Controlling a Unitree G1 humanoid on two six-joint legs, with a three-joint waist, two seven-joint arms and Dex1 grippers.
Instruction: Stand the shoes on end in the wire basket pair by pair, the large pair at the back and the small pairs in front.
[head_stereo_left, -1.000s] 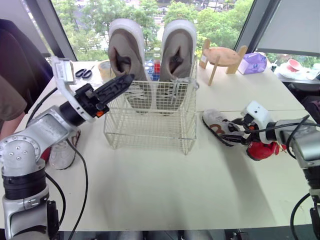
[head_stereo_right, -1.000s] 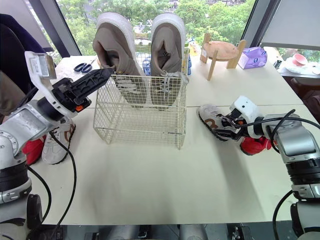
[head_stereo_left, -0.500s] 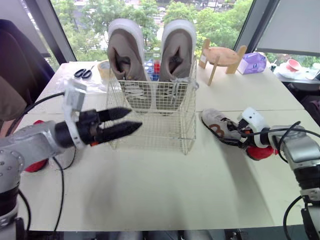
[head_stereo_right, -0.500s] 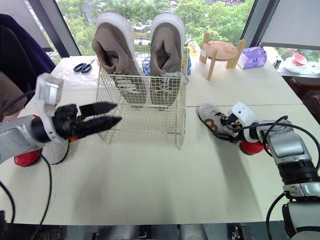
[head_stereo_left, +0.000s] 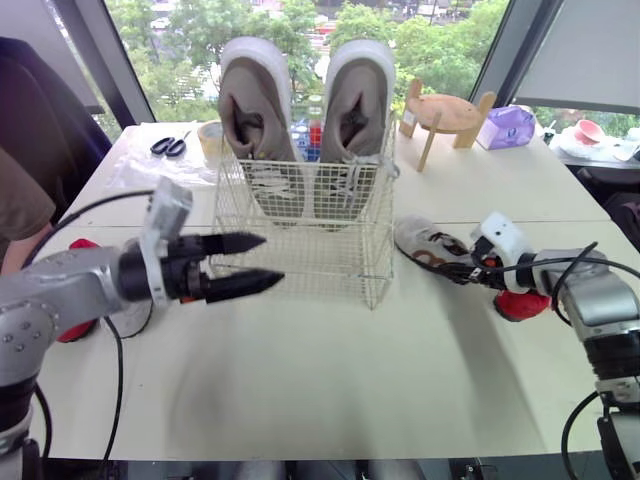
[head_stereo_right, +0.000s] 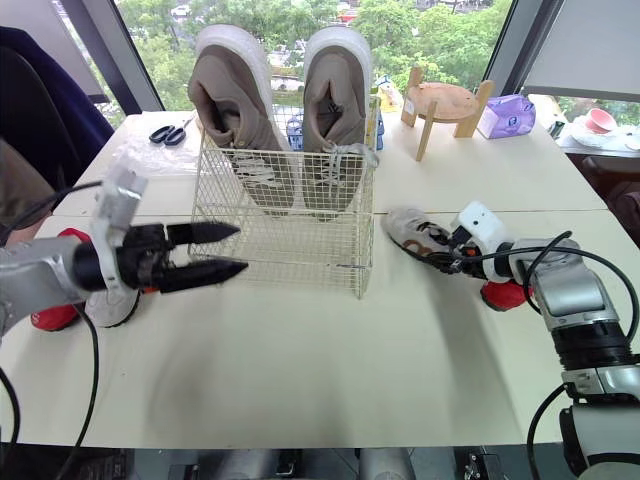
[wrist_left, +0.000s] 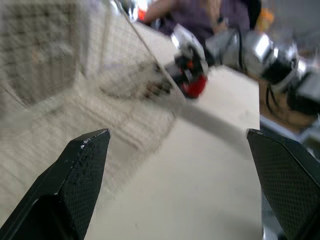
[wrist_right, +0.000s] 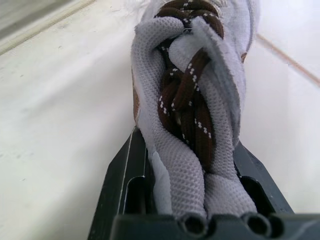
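Observation:
Two large beige shoes (head_stereo_left: 255, 110) (head_stereo_left: 352, 110) stand on end at the back of the white wire basket (head_stereo_left: 300, 250). To the basket's right, my right gripper (head_stereo_left: 452, 268) is shut on a small white shoe with brown laces (head_stereo_left: 418, 240); the right wrist view shows this shoe (wrist_right: 190, 100) squeezed between the black fingers (wrist_right: 120, 190). A small red shoe (head_stereo_left: 522, 305) lies just in front of that hand. My left gripper (head_stereo_left: 258, 265) hangs open in front of the basket's left corner, holding nothing. Another red shoe (head_stereo_right: 45, 315) and a white one (head_stereo_right: 110, 305) lie at the far left, partly behind the left arm.
Scissors (head_stereo_left: 168, 146) and a tape roll (head_stereo_left: 208, 138) lie behind the basket at the left. A wooden stand (head_stereo_left: 443, 112) and a purple tissue pack (head_stereo_left: 505, 127) are at the back right. A person (head_stereo_left: 30, 150) sits at the table's left edge.
My right gripper has closed on the small white shoe, which has shifted slightly toward the basket. My left arm has swung down from the basket's top left corner to its front left.

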